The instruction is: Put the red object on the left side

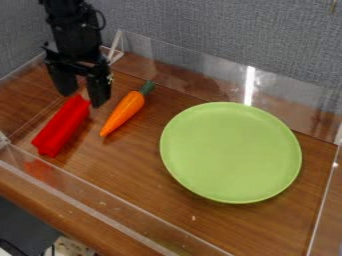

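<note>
**Red block under an open hand**

On the left part of the wooden worktop [134, 160] lay the red object [62, 125], a bright, glossy block, long and plain, with softly rounded edges and no markings. It rested flat on the wood, slanting from its lower-left end up toward its upper-right end, and its smooth faces caught a faint sheen. Directly above its upper end hung the black hand [80, 91], pointing straight down with its two dark fingers [99, 92] spread wide apart and nothing between them; the block was not gripped, and whether a fingertip touched it could not be told.

Just to the right of the block, apart from it by a narrow strip of wood, lay an orange carrot [122, 113], tapered to a point at its lower end and capped with a small green tip at its upper end, slanted much like the block. Farther right, well apart from both, sat a round lime-green plate [231, 152] with a shallow raised rim and a matte, even surface.

The worktop was dark reddish-brown wood with a visible grain and a slight polish. Clear plastic walls [254, 78] enclosed it on all sides, their edges showing as pale lines. Behind them stood a grey, finely textured backdrop [227, 30].
</note>
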Action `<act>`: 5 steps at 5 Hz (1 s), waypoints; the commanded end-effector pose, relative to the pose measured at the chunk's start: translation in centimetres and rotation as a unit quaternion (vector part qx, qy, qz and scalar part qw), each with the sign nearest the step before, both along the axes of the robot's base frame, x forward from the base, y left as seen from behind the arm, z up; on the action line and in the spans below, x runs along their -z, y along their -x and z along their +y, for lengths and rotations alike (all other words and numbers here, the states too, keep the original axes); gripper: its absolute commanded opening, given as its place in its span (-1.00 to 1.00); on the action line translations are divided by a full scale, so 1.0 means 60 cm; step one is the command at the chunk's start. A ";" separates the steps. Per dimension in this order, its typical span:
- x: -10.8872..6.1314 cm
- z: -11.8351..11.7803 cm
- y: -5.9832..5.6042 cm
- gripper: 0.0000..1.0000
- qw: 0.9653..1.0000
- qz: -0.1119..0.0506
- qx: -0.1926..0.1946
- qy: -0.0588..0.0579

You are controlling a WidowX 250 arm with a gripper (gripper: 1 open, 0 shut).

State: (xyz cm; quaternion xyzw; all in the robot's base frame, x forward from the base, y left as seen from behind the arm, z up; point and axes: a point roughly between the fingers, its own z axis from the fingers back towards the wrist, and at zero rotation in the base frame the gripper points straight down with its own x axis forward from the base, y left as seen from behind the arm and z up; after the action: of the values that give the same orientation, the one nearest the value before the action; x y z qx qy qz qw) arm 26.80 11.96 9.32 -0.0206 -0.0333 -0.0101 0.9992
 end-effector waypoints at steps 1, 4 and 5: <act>-0.036 0.026 -0.034 1.00 0.999 -0.037 0.005 -0.033; -0.034 0.066 -0.040 1.00 0.999 -0.032 -0.010 -0.023; -0.021 0.087 -0.044 1.00 0.999 -0.026 -0.043 -0.013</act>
State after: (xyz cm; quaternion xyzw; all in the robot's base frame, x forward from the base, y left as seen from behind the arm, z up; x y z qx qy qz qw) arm 28.79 16.58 8.90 -0.0199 -0.0345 0.0259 0.9989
